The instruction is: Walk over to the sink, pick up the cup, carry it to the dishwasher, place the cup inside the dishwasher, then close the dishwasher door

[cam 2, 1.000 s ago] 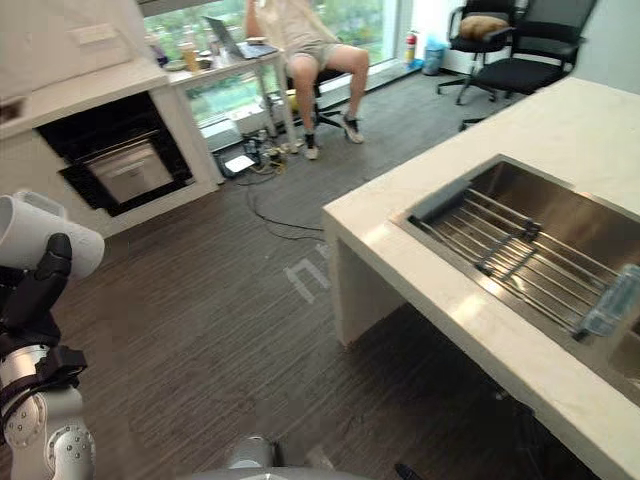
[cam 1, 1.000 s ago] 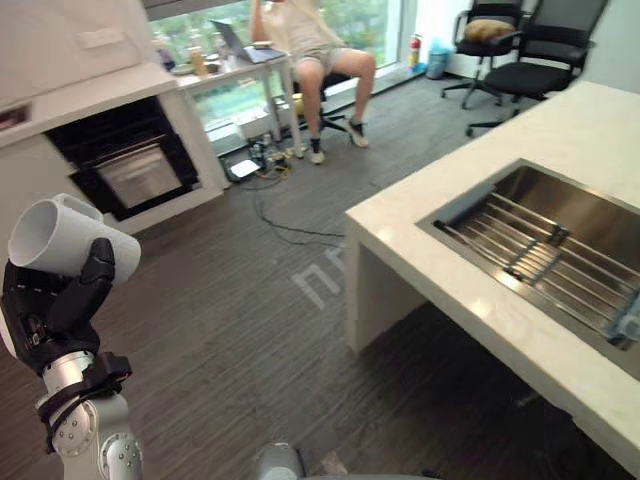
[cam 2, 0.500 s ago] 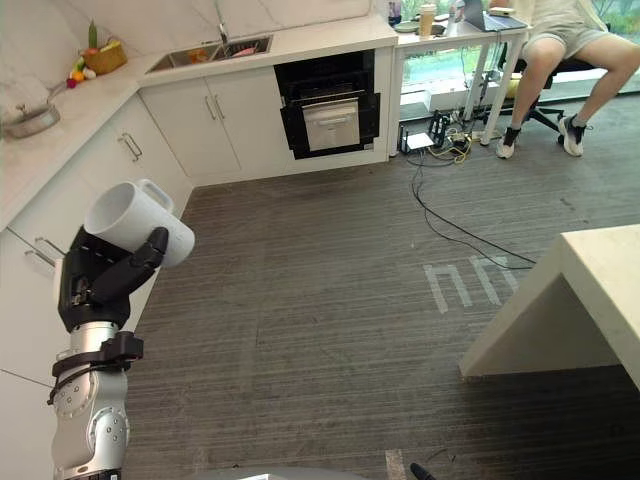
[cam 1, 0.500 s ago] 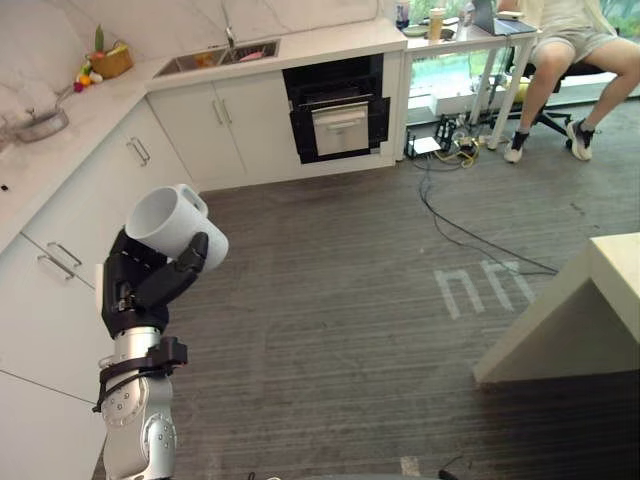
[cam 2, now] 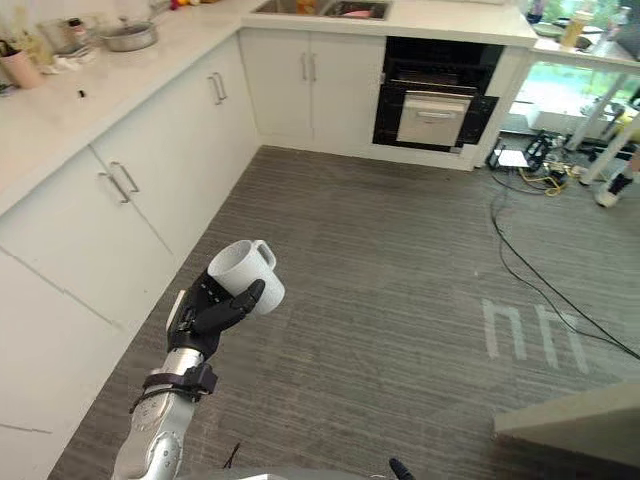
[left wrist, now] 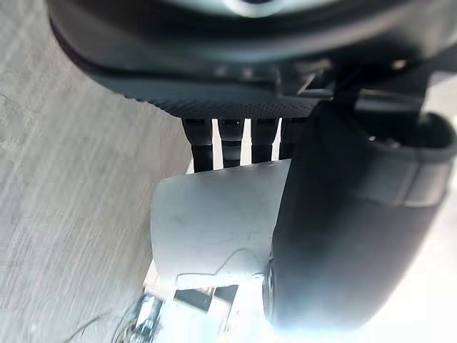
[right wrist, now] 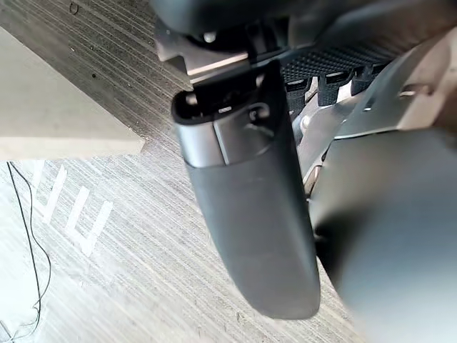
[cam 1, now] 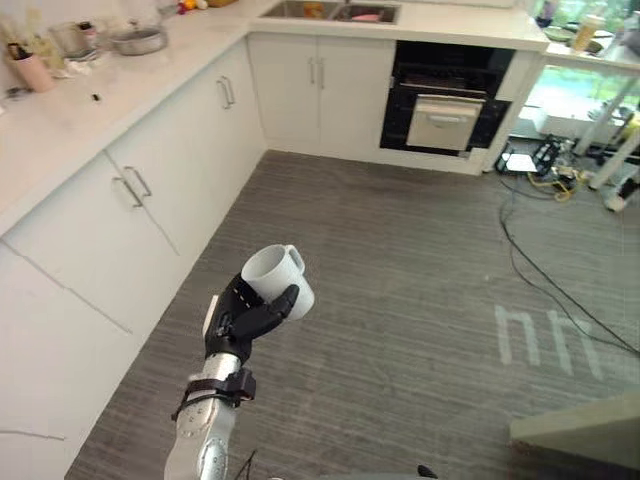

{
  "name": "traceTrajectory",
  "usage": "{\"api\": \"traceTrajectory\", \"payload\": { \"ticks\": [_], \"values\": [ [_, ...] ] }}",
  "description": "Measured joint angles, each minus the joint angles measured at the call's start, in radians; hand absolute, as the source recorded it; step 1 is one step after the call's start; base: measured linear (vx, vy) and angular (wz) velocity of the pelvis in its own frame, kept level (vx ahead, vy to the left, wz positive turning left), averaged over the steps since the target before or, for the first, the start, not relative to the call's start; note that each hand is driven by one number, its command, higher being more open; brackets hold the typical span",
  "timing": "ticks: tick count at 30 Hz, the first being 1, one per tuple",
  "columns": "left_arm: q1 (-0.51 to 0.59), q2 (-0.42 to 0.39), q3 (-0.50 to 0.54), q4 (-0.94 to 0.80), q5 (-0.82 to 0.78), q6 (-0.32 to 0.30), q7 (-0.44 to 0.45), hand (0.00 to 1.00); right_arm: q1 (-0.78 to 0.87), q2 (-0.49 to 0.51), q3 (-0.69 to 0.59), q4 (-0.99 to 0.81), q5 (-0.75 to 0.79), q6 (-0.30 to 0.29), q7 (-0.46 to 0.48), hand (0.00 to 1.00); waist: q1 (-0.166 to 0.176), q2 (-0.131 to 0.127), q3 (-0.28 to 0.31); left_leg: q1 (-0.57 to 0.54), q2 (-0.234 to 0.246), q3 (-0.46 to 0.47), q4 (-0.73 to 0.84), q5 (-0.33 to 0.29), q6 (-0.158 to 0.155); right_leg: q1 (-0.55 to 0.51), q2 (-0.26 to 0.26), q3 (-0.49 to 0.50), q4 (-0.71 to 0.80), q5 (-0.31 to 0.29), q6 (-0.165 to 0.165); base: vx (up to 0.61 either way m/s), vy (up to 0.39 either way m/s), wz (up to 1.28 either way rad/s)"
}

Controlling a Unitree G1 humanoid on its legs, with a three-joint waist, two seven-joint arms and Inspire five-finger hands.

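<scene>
Left hand (cam 1: 243, 318) has its fingers and thumb wrapped round the white cup (cam 1: 277, 277), held tilted above the grey floor (cam 1: 420, 260), near the white cabinets (cam 1: 150, 200). Right hand (right wrist: 246, 214) hangs low over the floor, grip unreadable. Pickup looks done, carry underway. Left to do: reach the dark built-in appliance (cam 1: 445, 100) at the far wall, likely the dishwasher, load the cup, close the door.

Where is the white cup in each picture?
Left eye view: cup low, left of middle, gripped by the left hand.
Right eye view: cup further left, same grip.
Left wrist view: cup in the middle.
Shared landmark: black oven near the top of both eye views.
</scene>
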Motion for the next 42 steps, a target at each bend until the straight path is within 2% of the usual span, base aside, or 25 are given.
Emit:
{"api": "traceTrajectory", "payload": {
  "ticks": [2,3,13,16,18,19,20,21,22,23,24,25,26,27,28,29,31,32,33,34,36,37,39,40,42],
  "values": [
    [-0.021,0.001,-0.018,0.0,0.028,-0.001,0.009,0.0,-0.001,-0.016,0.058,-0.001,0.013,0.007,0.001,1.0,-0.013,0.0,-0.009,0.002,0.006,0.002,0.0,0.0,0.0,0.003,0.009,0.003,-0.011,0.006,-0.002,0.0,-0.028,-0.06],
    [-0.049,0.064,0.016,0.045,0.126,-0.016,0.11,0.0,-0.004,-0.081,0.319,-0.054,0.071,0.008,0.041,1.0,-0.061,-0.016,-0.022,-0.014,-0.022,0.024,-0.092,0.106,0.008,-0.013,0.024,0.013,-0.152,0.148,-0.006,-0.01,-0.008,-0.04],
    [-0.046,0.047,0.018,0.052,0.124,-0.015,0.114,0.0,0.0,-0.082,0.319,-0.055,0.079,0.026,0.041,1.0,-0.059,-0.014,-0.016,-0.017,-0.027,0.012,-0.065,0.092,0.015,0.008,0.022,0.006,-0.173,0.16,-0.019,-0.01,0.001,0.02],
    [-0.044,0.014,0.038,0.051,0.122,-0.009,0.126,0.0,-0.002,-0.091,0.314,-0.062,0.077,0.058,0.037,1.0,-0.056,-0.011,-0.009,-0.036,-0.027,0.005,0.019,0.026,0.024,0.004,0.006,0.011,-0.114,0.12,-0.032,-0.02,0.036,0.01],
    [-0.059,-0.006,0.037,0.05,0.121,0.016,0.13,0.0,0.001,-0.087,0.269,-0.079,0.015,0.11,0.041,1.0,-0.05,-0.03,-0.001,-0.095,-0.042,-0.004,0.199,-0.064,0.076,-0.04,-0.054,0.008,0.033,0.027,-0.024,-0.04,0.147,0.22],
    [-0.068,-0.008,0.027,0.05,0.121,0.032,0.13,0.0,0.005,-0.088,0.257,-0.081,0.01,0.11,0.041,1.0,-0.052,-0.03,-0.001,-0.112,-0.055,-0.001,0.252,-0.094,0.096,-0.03,-0.072,-0.008,0.06,0.012,-0.017,0.03,0.173,0.57],
    [-0.104,-0.026,0.01,0.05,0.122,0.051,0.13,0.0,0.004,-0.095,0.213,-0.1,0.018,0.103,0.039,1.0,-0.057,0.003,0.035,-0.121,-0.054,-0.012,0.336,-0.174,0.105,-0.093,-0.108,-0.019,0.345,-0.056,-0.058,0.01,0.227,0.59],
    [-0.116,-0.027,0.012,0.053,0.122,0.071,0.132,0.0,-0.004,-0.079,0.147,-0.134,0.028,0.081,0.042,1.0,-0.055,-0.019,0.057,-0.107,-0.074,-0.019,0.386,-0.219,0.116,-0.226,-0.181,0.024,0.655,-0.002,-0.154,0.01,0.189,0.53],
    [-0.116,-0.019,0.005,0.052,0.122,0.082,0.132,0.0,-0.002,-0.07,0.137,-0.145,0.028,0.066,0.046,1.0,-0.055,-0.026,0.054,-0.097,-0.087,-0.025,0.385,-0.224,0.121,-0.285,-0.202,0.059,0.761,0.063,-0.201,0.03,0.208,0.4],
    [-0.117,-0.005,-0.012,0.041,0.122,0.097,0.131,0.0,-0.012,-0.055,0.135,-0.159,0.028,0.031,0.045,1.0,-0.059,-0.035,0.062,-0.072,-0.097,-0.04,0.384,-0.233,0.131,-0.398,-0.207,0.147,0.922,0.232,-0.203,0.14,0.1,0.3],
    [-0.117,0.009,-0.014,0.028,0.122,0.097,0.134,0.0,-0.031,-0.035,0.137,-0.185,0.029,-0.002,0.046,1.0,-0.056,-0.029,0.071,-0.053,-0.08,-0.047,0.4,-0.247,0.141,-0.49,-0.167,0.17,1.059,0.211,-0.174,0.18,0.094,0.21],
    [-0.119,0.01,-0.012,0.025,0.123,0.098,0.143,0.0,-0.034,-0.025,0.142,-0.204,0.027,-0.021,0.047,1.0,-0.054,-0.028,0.077,-0.045,-0.065,-0.048,0.402,-0.256,0.137,-0.522,-0.138,0.158,1.093,0.183,-0.162,0.2,-0.003,0.12],
    [-0.13,0.008,-0.018,0.016,0.123,0.107,0.164,0.0,-0.026,0.002,0.159,-0.255,0.016,-0.042,0.047,1.0,-0.051,-0.03,0.093,-0.017,-0.047,-0.058,0.39,-0.262,0.128,-0.551,-0.089,0.112,1.058,0.122,-0.123,0.22,-0.044,0.26],
    [-0.153,0.008,-0.05,0.009,0.123,0.112,0.175,0.0,-0.003,0.026,0.167,-0.299,0.009,-0.06,0.043,1.0,-0.046,-0.033,0.101,0.006,-0.041,-0.074,0.367,-0.266,0.121,-0.543,-0.058,0.051,0.882,0.089,-0.087,0.24,-0.057,0.38],
    [-0.164,0.009,-0.07,0.005,0.123,0.115,0.175,0.0,0.009,0.035,0.17,-0.312,-0.001,-0.07,0.041,1.0,-0.046,-0.033,0.101,0.013,-0.04,-0.084,0.36,-0.271,0.115,-0.523,-0.039,0.028,0.728,0.09,-0.08,0.27,-0.104,0.54],
    [-0.196,0.011,-0.107,-0.01,0.123,0.121,0.172,0.0,0.025,0.053,0.171,-0.319,-0.024,-0.082,0.035,1.0,-0.046,-0.035,0.099,0.018,-0.048,-0.106,0.361,-0.29,0.11,-0.466,0.003,0.024,0.405,0.109,-0.047,0.26,-0.123,0.46],
    [-0.219,-0.001,-0.13,-0.05,0.123,0.134,0.163,0.0,0.047,0.068,0.172,-0.318,-0.032,-0.098,0.022,1.0,-0.051,-0.041,0.092,0.048,-0.059,-0.13,0.386,-0.346,0.092,-0.408,0.039,0.056,0.189,0.127,-0.02,0.44,-0.211,0.48],
    [-0.221,-0.012,-0.131,-0.069,0.125,0.135,0.155,0.0,0.06,0.071,0.181,-0.319,-0.031,-0.107,0.015,1.0,-0.06,-0.044,0.083,0.074,-0.064,-0.147,0.392,-0.382,0.083,-0.38,0.046,0.073,0.172,0.136,-0.04,0.51,-0.212,0.44],
    [-0.222,-0.039,-0.127,-0.073,0.127,0.135,0.149,0.0,0.064,0.064,0.183,-0.324,-0.028,-0.112,0.008,1.0,-0.066,-0.019,0.075,0.11,-0.048,-0.155,0.377,-0.407,0.079,-0.385,0.059,0.075,0.229,0.19,-0.096,0.64,-0.203,0.34],
    [-0.205,-0.076,-0.121,-0.074,0.145,0.138,0.14,0.0,0.083,0.04,0.196,-0.357,-0.023,-0.131,-0.004,1.0,-0.072,0.038,0.033,0.182,-0.009,-0.155,0.305,-0.395,0.092,-0.397,0.099,0.051,0.322,0.1,-0.135,0.55,-0.131,0.15],
    [-0.208,-0.091,-0.114,-0.078,0.15,0.136,0.128,0.0,0.074,0.042,0.202,-0.388,-0.02,-0.154,-0.026,1.0,-0.069,0.044,0.019,0.158,0.007,-0.16,0.412,-0.33,0.107,-0.394,0.111,0.047,0.39,0.021,-0.146,0.6,-0.228,-0.07],
    [-0.195,-0.1,-0.11,-0.078,0.161,0.132,0.127,0.0,0.079,0.048,0.215,-0.435,-0.015,-0.183,-0.039,1.0,-0.066,0.054,0.012,0.108,0.036,-0.162,0.562,-0.261,0.106,-0.361,0.131,0.048,0.392,-0.023,-0.15,0.64,-0.309,-0.2],
    [-0.177,-0.107,-0.111,-0.078,0.164,0.116,0.127,0.0,0.084,0.07,0.23,-0.508,-0.002,-0.226,-0.06,1.0,-0.061,0.06,0.006,-0.018,0.092,-0.167,0.832,-0.022,0.089,-0.305,0.167,0.049,0.383,-0.086,-0.164,0.56,-0.21,-0.19],
    [-0.154,-0.109,-0.101,-0.078,0.164,0.108,0.121,0.0,0.086,0.073,0.245,-0.532,-0.005,-0.253,-0.062,1.0,-0.054,0.058,0.007,-0.099,0.145,-0.158,0.986,0.128,0.086,-0.245,0.197,0.054,0.349,-0.113,-0.175,0.59,-0.136,-0.18],
    [-0.12,-0.126,-0.077,-0.078,0.162,0.106,0.11,0.0,0.085,0.071,0.263,-0.55,-0.005,-0.295,-0.074,1.0,-0.043,0.06,0.014,-0.251,0.174,-0.152,1.2,0.054,0.13,-0.128,0.22,0.067,0.297,-0.155,-0.198,0.54,-0.093,-0.13]
  ]
}}
